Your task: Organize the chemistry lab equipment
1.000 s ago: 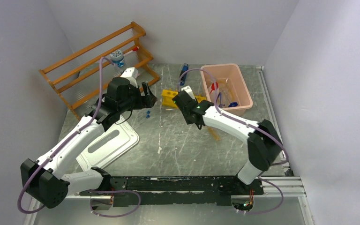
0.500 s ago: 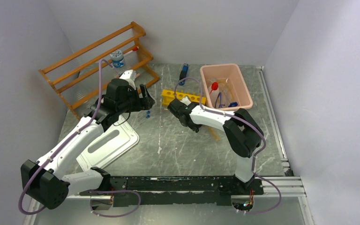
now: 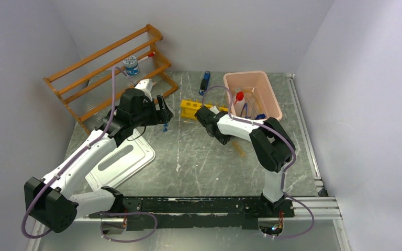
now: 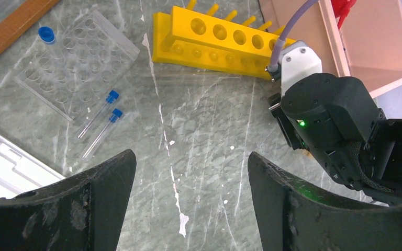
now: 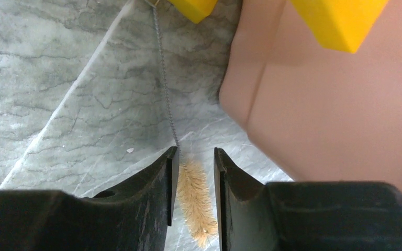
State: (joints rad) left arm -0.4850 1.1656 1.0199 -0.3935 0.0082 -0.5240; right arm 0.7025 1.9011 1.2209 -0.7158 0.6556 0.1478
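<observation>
My left gripper (image 3: 163, 111) (image 4: 191, 157) is open and empty, above bare table. Two blue-capped clear tubes (image 4: 102, 123) (image 3: 165, 127) lie ahead of it, to its left. A small blue-capped vial (image 4: 46, 35) stands in a clear well rack (image 4: 78, 57). My right gripper (image 3: 221, 137) (image 5: 195, 154) is narrowly open, just above the table. The tan bristles of a wire brush (image 5: 196, 198) (image 3: 239, 150) lie between its fingers. The red-capped bottle (image 3: 239, 97) and blue-framed goggles (image 3: 251, 111) lie in the pink bin (image 3: 272, 99).
A yellow tube rack (image 3: 191, 108) (image 4: 214, 42) stands between the grippers, touching the pink bin (image 5: 303, 104). A wooden shelf (image 3: 104, 65) with a blue-lidded jar (image 3: 131, 64) stands back left. A white tray (image 3: 128, 159) lies front left. A dark blue item (image 3: 205, 81) lies at the back.
My right arm has folded in, its elbow swinging left and toward the back, while its gripper has come down low by the yellow rack. My left gripper has barely moved.
</observation>
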